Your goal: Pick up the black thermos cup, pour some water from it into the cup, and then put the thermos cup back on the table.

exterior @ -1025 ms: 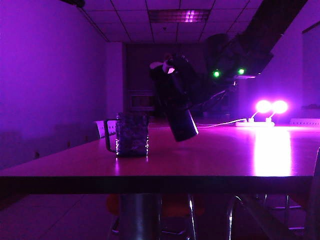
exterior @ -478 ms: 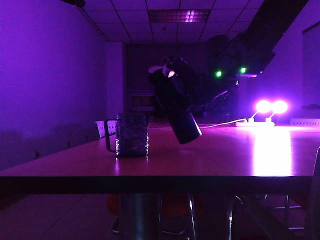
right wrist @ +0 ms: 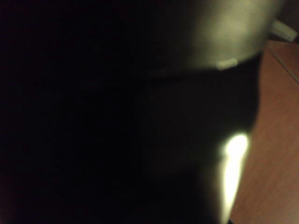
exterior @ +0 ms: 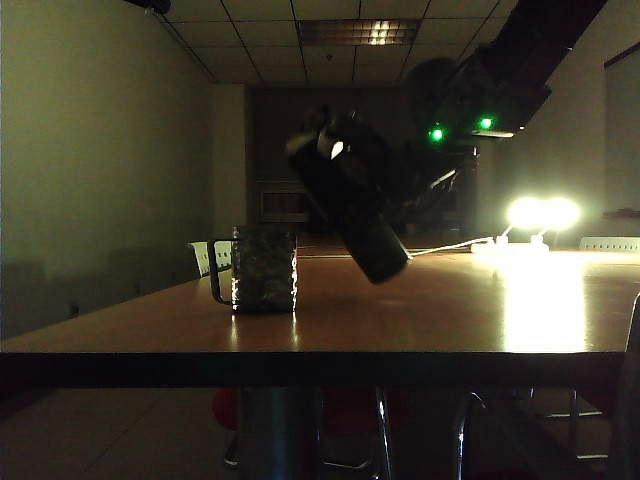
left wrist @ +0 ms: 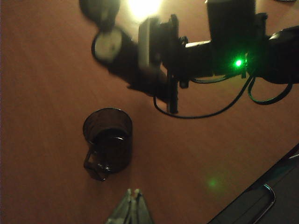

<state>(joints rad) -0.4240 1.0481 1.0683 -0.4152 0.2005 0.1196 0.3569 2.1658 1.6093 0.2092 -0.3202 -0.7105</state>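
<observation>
Dim light fills a long room with a tiled ceiling, and two bright lamps [exterior: 543,212] glare at the far end of the table [exterior: 420,320], throwing a pale streak across its reddish-brown top.

On the table stands the cup [exterior: 264,268], upright, its dark loop handle turned to the left in the exterior view. Its bumpy wall glints. From the left wrist view, looking down into it, the cup [left wrist: 108,140] has a dark inside with a faint bright line partway down the wall; whether that is a water level cannot be told.

Above the table, right of the cup and clear of it, hangs the thermos [exterior: 350,205], off the surface and tilted steeply, its base low to the right, its lid end high and leaning toward the cup. A light patch shows at the top, by the spout. No stream of water can be seen between thermos and cup. In the left wrist view the thermos [left wrist: 122,56] lies blurred beyond the cup, its round light end facing out.

The right gripper [exterior: 395,185] has its jaws clamped round the thermos body; its wrist view is almost wholly filled by the dark flask [right wrist: 117,116].

The left gripper [left wrist: 132,210] is held high, well away from the cup, touching nothing, its jaws pressed together.
</observation>
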